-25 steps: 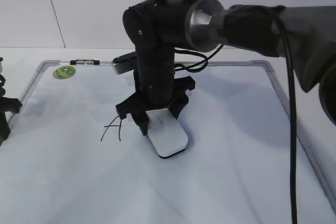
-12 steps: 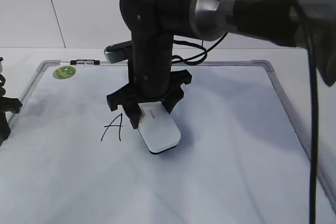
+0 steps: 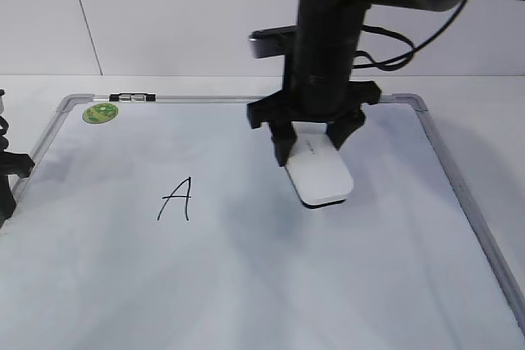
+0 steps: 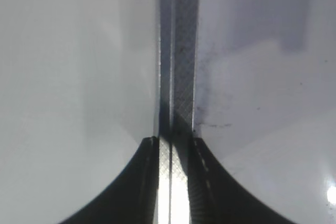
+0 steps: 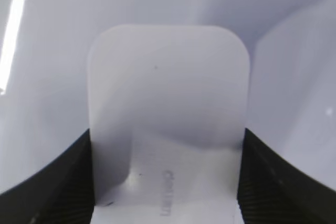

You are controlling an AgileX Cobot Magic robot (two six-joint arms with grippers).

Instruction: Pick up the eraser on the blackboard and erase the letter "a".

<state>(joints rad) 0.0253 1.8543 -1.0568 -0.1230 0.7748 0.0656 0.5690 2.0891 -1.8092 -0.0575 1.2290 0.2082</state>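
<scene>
The white eraser is clamped between my right gripper's jaws, tilted down onto or just over the blackboard, right of centre. In the right wrist view the eraser fills the space between the two black fingers of the right gripper, with grey lettering near the bottom. No lowercase letter "a" shows on the board; only a capital "A" stands at the left. My left gripper is shut on the board's left frame; only a bit of it shows in the exterior view.
A round green sticker sits at the board's far-left corner, with a small black-and-silver clip on the frame beside it. The silver frame bounds the board on the right. A white wall stands behind.
My right gripper has carried the eraser from beside the capital "A" to the right and farther back. The "A", partly covered before, is now fully in view. The left arm has not moved.
</scene>
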